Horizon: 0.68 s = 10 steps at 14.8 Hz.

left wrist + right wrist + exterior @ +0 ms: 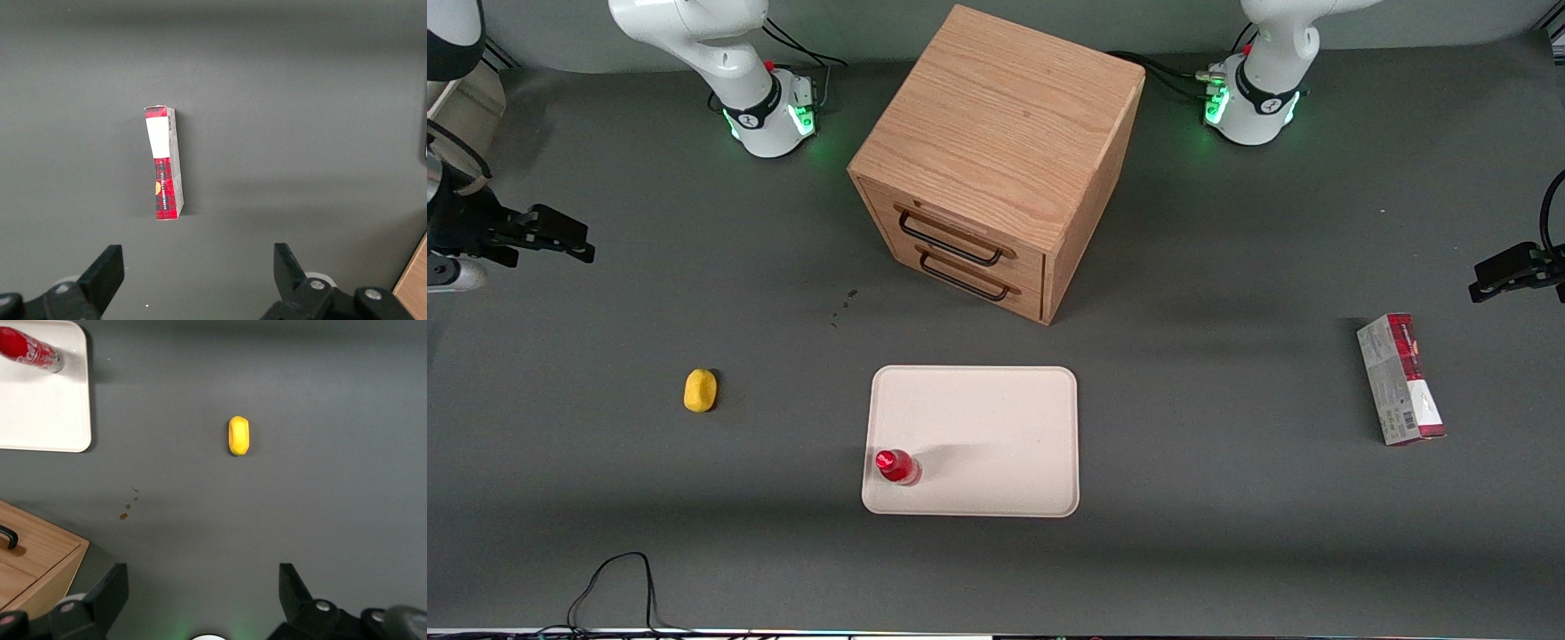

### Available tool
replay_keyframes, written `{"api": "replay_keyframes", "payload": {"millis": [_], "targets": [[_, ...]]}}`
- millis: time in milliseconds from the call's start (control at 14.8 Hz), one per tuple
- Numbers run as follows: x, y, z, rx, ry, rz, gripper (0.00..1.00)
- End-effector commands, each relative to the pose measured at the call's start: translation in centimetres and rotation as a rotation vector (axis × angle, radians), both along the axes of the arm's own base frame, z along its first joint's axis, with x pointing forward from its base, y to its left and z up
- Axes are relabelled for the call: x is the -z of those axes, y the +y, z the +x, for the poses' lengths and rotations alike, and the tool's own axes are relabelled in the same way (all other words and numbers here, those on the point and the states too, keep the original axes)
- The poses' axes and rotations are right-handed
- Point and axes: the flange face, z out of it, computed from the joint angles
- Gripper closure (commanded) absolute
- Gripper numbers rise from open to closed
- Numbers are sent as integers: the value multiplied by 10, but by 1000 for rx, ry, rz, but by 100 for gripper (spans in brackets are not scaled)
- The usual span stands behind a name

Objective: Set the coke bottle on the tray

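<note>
Glossy red coke bottle upright on tray, tool spread

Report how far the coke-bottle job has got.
Looks done: the coke bottle stands upright on the tray, in the corner nearest the front camera toward the working arm's end. In hand: nothing; the gripper is open, empty, high at the working arm's end. Nothing appears left.
</note>
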Motion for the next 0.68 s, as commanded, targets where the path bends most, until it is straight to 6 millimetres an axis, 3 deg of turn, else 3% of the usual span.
{"api": "replay_keyframes", "payload": {"millis": [0,610], "targets": [[-2,-15,0,15,-14,3,0],[-4,-9,8,15,-23,-3,0]]}}
